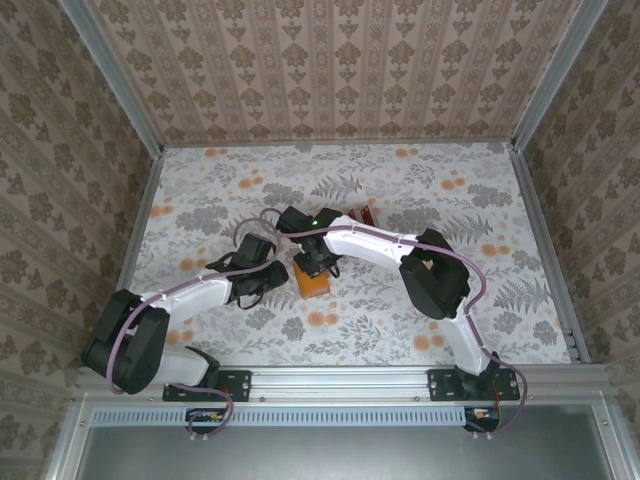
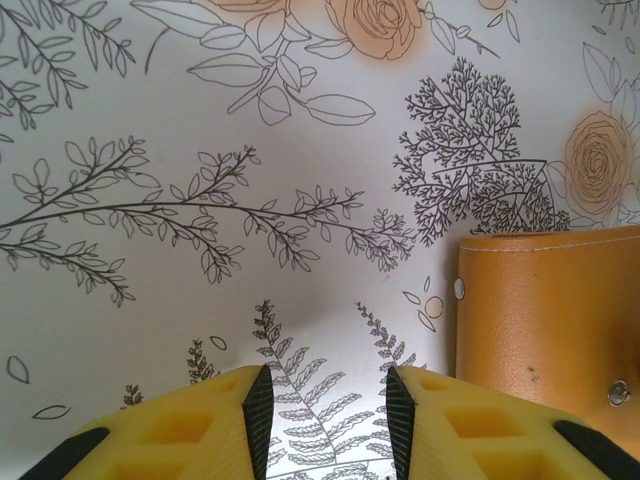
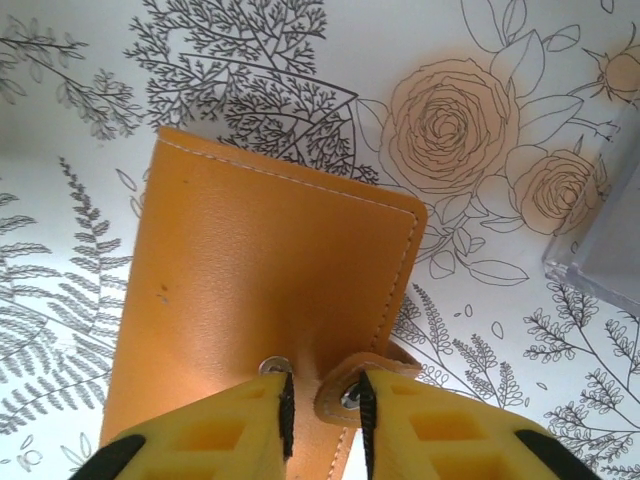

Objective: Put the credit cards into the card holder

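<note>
Right tool [image 3: 325, 415], narrow, straddles the folded card holder's [image 3: 250, 270] clasp tab [image 3: 340, 392], grip unclear; left tool [image 2: 325, 410] parted, empty.

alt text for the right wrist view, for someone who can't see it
The right end effector, yellow-fingered, straddles the clasp tab of the orange card holder, which lies flat on a floral-printed table. A pale translucent object sits at the right edge.

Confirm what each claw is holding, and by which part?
Left claw: nothing, open over the table. Right claw: clasp tab of the card holder sits between its fingers; whether it's pinched yet cannot be told.
</note>
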